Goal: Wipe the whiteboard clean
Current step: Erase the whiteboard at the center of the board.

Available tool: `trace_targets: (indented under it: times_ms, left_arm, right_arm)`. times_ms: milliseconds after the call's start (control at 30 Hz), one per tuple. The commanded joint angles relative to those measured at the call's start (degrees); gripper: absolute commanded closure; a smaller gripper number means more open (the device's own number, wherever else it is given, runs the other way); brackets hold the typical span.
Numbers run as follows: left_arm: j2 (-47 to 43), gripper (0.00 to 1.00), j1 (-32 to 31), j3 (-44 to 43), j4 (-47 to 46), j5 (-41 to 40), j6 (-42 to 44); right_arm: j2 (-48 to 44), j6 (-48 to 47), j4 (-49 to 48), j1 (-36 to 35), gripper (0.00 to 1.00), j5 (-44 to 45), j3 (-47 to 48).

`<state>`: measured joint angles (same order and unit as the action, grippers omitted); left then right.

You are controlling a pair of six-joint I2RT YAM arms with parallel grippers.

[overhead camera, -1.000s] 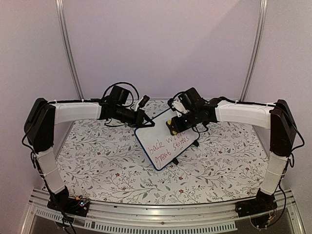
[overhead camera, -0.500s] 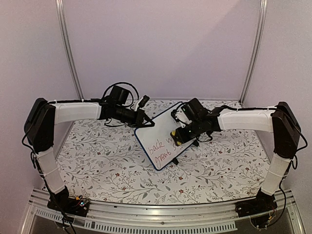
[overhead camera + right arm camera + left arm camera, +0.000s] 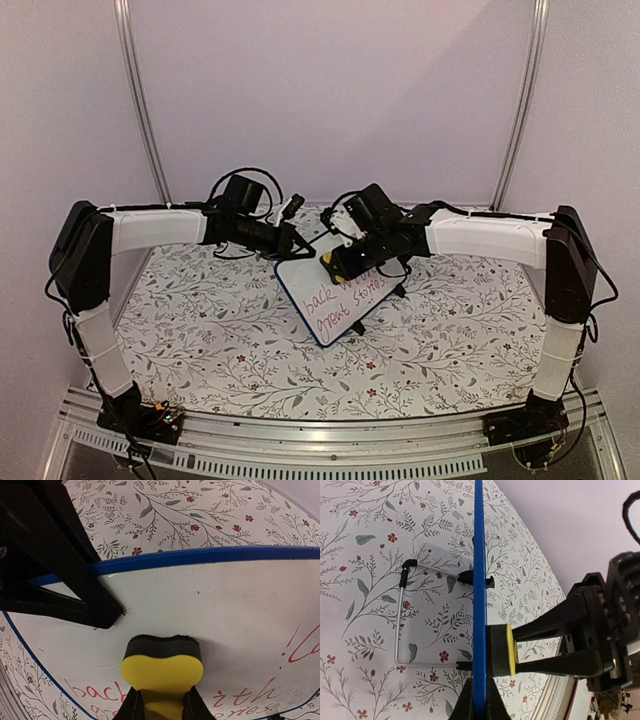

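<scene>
The whiteboard [image 3: 338,300] stands near the middle of the tabletop [image 3: 220,330], which is covered in leaves and little red flowers. The board has a blue rim and rounded corners. It sits turned at a slant, with one corner pointing at the near edge of the tabletop. A thin wire stand [image 3: 397,625] sticks out behind it and lies on the tabletop.

The left pincer [image 3: 479,700] is closed tight on the blue rim, close to the board's far left corner. From the left wrist view the board shows only as a thin blue line, with one finger on each side of it.

The right pincer [image 3: 162,705] is closed on a yellow sponge eraser [image 3: 161,669]. The eraser has a dark pad on one side, and that pad is pressed flat against the white face of the board. It sits in the upper part of the board, near the tip of the left pincer and just above the writing.

Red handwriting [image 3: 92,692] fills the lower half of the board in two lines. The word "back" can be read, and what looks like "great stories" below it. The part of the board around the eraser and up to the rim is plain white.
</scene>
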<state>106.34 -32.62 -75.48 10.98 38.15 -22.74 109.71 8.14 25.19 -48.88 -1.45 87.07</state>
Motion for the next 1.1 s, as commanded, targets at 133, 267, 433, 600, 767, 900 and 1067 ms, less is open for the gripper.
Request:
trace_targets:
  times_ms: [133,267,433,600,767,900,1067]
  left_arm:
    - [0.71,1.0,-1.21,0.29,1.17,-1.15,3.64]
    - [0.64,1.0,-1.2,0.25,1.11,-0.72,3.5]
    - [0.42,1.0,-1.15,0.25,1.06,-0.48,3.42]
    - [0.43,1.0,-1.17,0.25,1.21,-0.94,3.68]
    - [0.53,1.0,-1.15,0.24,1.4,-1.16,3.81]
    - [0.53,1.0,-1.08,0.16,1.46,-1.19,3.88]
    - [0.71,1.0,-1.13,0.16,1.35,-0.89,3.66]
  right_arm:
    - [1.29,-0.41,-0.16,0.1,0.84,6.45,-4.8]
    - [0.03,0.26,-0.33,0.4,0.84,7.45,-9.45]
    - [-1.17,1.0,-1.16,1.24,0.84,6.47,-10.58]
    - [-1.05,0.38,-3.51,0.49,0.84,0.22,-8.05]
    - [-0.25,-2.37,-3.27,-2.55,0.84,0.49,-6.49]
    - [-0.35,-3.51,-3.21,-3.84,0.84,0.3,-6.92]
    - [-1.16,-3.44,-4.51,-4.8,0.83,0.18,-6.61]
